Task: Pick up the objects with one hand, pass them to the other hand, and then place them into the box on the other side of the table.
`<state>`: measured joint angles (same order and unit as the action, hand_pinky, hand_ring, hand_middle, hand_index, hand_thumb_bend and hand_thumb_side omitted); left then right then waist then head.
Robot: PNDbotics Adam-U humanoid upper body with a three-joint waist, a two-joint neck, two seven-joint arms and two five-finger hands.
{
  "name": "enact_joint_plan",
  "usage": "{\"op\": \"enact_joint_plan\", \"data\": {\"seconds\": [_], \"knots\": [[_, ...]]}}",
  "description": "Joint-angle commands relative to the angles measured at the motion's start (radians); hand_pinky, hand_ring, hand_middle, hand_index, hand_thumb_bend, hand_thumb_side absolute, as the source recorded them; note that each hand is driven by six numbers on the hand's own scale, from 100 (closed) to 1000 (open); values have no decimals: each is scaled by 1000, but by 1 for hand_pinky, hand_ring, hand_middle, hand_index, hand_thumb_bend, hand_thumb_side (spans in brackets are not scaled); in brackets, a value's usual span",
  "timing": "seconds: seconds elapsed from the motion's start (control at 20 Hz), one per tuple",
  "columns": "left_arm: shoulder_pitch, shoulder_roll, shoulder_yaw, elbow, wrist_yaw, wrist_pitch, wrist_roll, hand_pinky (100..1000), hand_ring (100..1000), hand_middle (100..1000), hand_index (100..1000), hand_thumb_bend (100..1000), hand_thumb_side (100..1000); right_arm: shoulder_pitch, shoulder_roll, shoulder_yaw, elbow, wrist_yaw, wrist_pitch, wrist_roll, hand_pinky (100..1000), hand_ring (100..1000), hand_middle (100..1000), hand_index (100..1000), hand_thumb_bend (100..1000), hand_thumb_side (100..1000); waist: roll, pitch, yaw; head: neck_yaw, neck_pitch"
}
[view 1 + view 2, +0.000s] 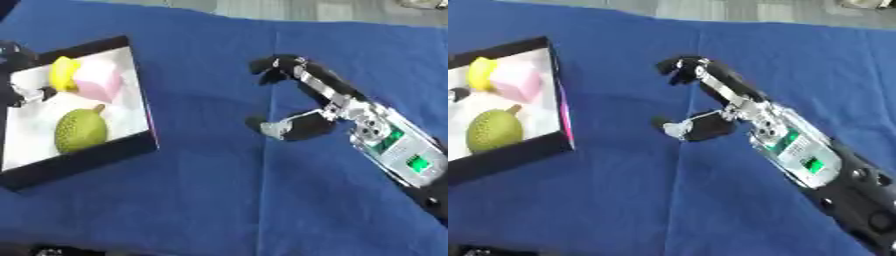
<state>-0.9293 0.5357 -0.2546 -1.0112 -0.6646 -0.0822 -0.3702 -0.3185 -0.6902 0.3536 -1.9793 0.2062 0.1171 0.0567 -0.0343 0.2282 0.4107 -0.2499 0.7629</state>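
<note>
A black-rimmed box [87, 160] with a white inside lies on the left of the blue cloth. In it are a green spiky fruit [80, 130], a pink block [98, 82] and a yellow piece [63, 72], the last two touching. My right hand [343, 102] hovers over the cloth right of the box, open, fingers [273, 65] curved toward the box and thumb [293, 127] apart, with nothing in it. Only a sliver of my left hand [26, 96] shows at the box's left edge, a dark fingertip beside the yellow piece.
The blue cloth [210, 200] covers the whole table, with a crease running down its middle. A strip of grey floor shows beyond the far edge.
</note>
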Motion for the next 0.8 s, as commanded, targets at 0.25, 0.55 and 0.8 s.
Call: {"op": "enact_joint_plan", "data": {"seconds": [0.25,0.55,0.8], "knots": [[36,36,100,-214,359,34,89,1000,735,647,754,100,649,9,-20,-44,-21,-25,-43,-55,791,755,793,883,345,280,-11,-26,-6,-58,6],[108,50,159,-356,847,14,115,1000,767,696,809,100,746,66,-49,-127,-21,-133,-129,-158,794,755,801,893,243,199,-21,-41,-26,-100,7],[168,46,179,-410,1026,-14,82,1000,757,686,793,100,690,139,-51,-222,-21,-327,-200,-191,788,737,782,881,264,100,-30,-52,-53,-109,7]]}}
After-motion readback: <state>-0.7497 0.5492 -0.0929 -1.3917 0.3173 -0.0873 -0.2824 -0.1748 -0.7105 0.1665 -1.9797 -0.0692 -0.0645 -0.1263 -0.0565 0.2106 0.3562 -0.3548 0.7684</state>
